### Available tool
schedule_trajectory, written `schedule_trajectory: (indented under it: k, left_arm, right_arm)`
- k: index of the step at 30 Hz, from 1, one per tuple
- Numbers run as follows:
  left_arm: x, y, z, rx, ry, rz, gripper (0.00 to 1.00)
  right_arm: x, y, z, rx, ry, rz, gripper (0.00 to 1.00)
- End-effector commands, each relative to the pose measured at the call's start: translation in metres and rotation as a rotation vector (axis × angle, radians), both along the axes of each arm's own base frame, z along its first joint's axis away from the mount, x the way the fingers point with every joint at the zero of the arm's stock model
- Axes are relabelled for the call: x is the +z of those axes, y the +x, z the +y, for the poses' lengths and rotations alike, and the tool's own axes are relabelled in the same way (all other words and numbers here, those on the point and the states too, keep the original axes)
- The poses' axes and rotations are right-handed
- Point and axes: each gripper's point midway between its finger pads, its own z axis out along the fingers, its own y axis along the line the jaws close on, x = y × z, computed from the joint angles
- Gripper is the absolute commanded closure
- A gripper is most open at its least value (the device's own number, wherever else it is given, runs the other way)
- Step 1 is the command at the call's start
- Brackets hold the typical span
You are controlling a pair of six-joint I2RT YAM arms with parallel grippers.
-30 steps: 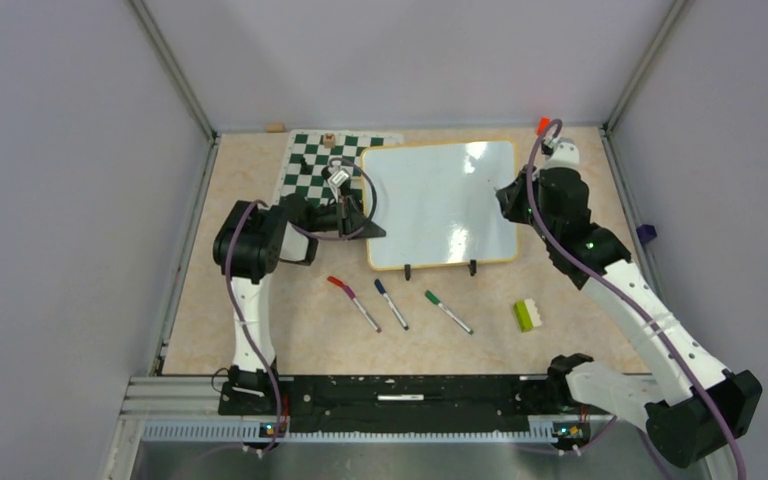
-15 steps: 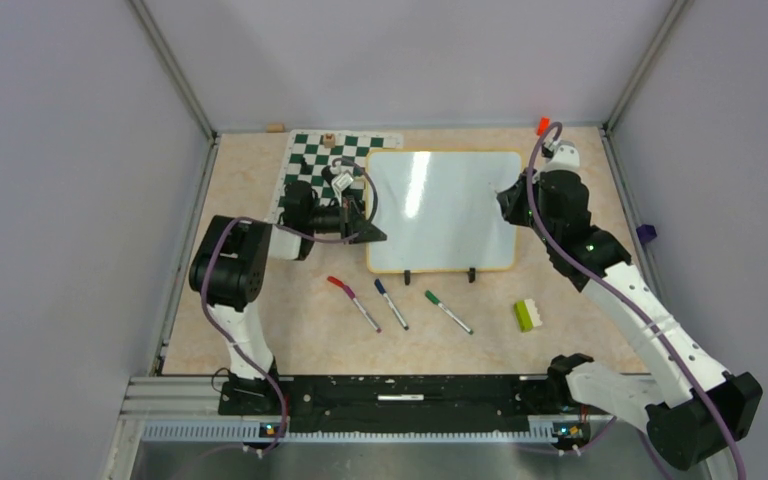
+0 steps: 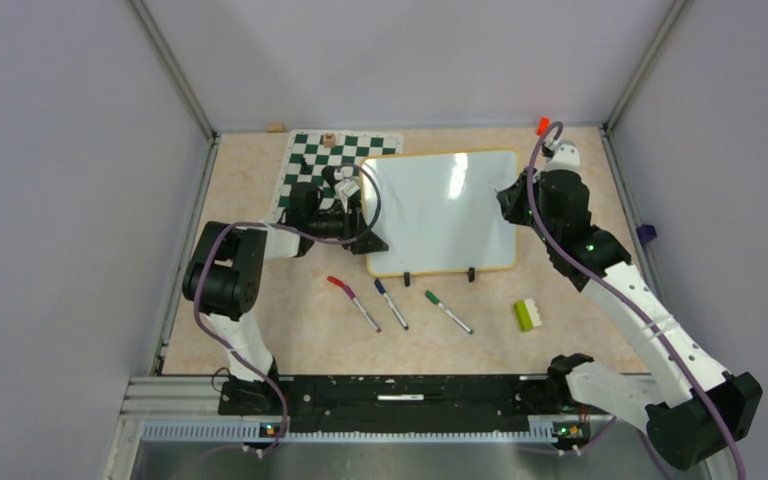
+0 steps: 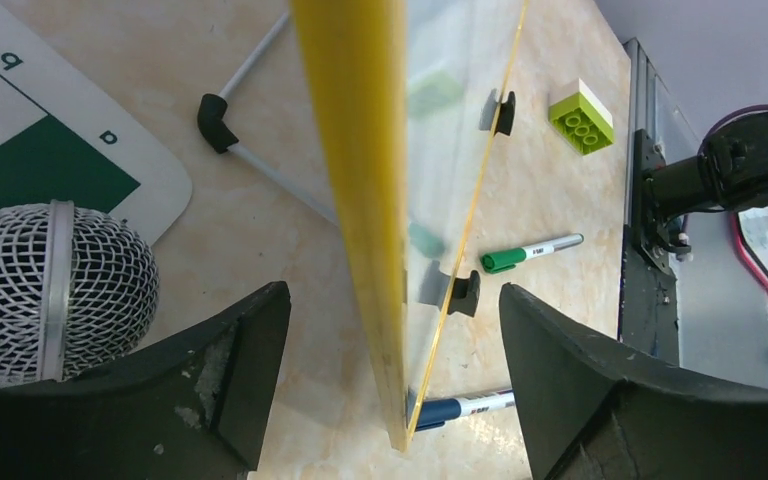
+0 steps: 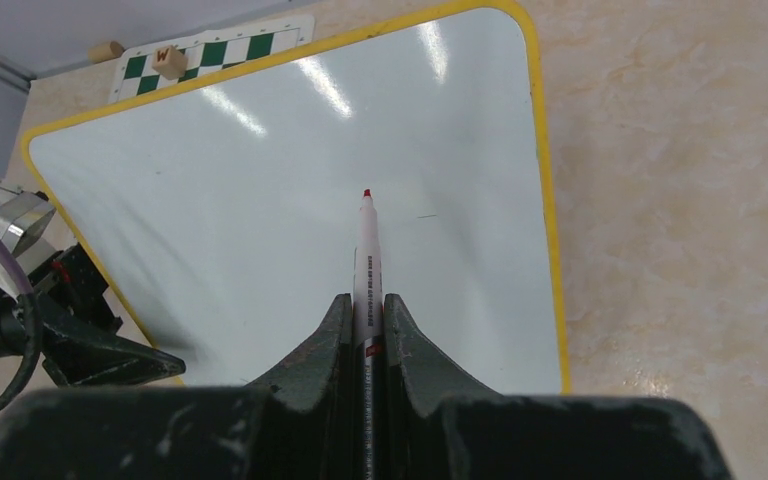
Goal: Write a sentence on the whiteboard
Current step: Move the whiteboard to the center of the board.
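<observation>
The whiteboard (image 3: 445,215) lies mid-table, glossy white with a yellow rim and two black clips (image 3: 472,270) on its near edge. No sentence is in view on its face (image 5: 290,220), only glare and one faint short mark. My left gripper (image 3: 365,222) is open at the board's left edge. In the left wrist view the yellow rim (image 4: 355,200) runs edge-on between the two jaws of the left gripper (image 4: 392,300), touching neither. My right gripper (image 5: 367,300) is shut on a red marker (image 5: 367,240), whose tip points at the board's middle. The right gripper (image 3: 508,200) stands at the board's right edge.
A green-and-white chessboard mat (image 3: 310,165) lies left of the board, with a wooden piece (image 3: 329,139) on it. Purple (image 3: 352,300), blue (image 3: 392,303) and green (image 3: 448,311) markers lie near the front. A green brick (image 3: 527,315) sits at the right. A red block (image 3: 543,125) lies at the back.
My left gripper has opened off the board's left rim, and its arm has swung leftward. The board's tilt has shifted. The right arm and its marker have stayed put.
</observation>
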Motion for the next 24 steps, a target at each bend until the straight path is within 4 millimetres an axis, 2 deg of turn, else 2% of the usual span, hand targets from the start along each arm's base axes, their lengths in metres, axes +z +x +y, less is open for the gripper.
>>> schedule_trajectory:
  k: [1,5,6,7,15,21,24]
  left_arm:
    - [0.023,0.004,0.004,0.01,0.026,-0.121,0.17]
    - [0.034,0.005,0.007,0.041,0.039,-0.154,0.13]
    - [0.036,0.006,0.008,0.06,0.044,-0.157,0.04]
    - [0.036,0.008,0.009,0.083,0.049,-0.155,0.02]
    - [0.045,0.007,0.015,0.147,0.039,-0.148,0.02]
    - [0.05,0.014,0.039,0.322,0.075,-0.151,0.18]
    - [0.059,0.009,0.051,0.39,0.085,-0.195,0.24]
  right_arm:
    - [0.017,0.003,-0.002,-0.005,0.016,-0.053,1.0]
    - [0.021,0.002,-0.003,-0.007,0.012,-0.058,1.0]
    - [0.021,0.002,-0.004,-0.007,0.01,-0.058,1.0]
    - [0.022,0.002,-0.003,-0.005,0.008,-0.059,1.0]
    - [0.028,0.009,-0.005,-0.014,-0.017,-0.068,1.0]
    - [0.034,0.015,-0.001,-0.002,-0.02,-0.071,1.0]
    - [0.035,0.018,0.004,0.018,-0.019,-0.066,1.0]
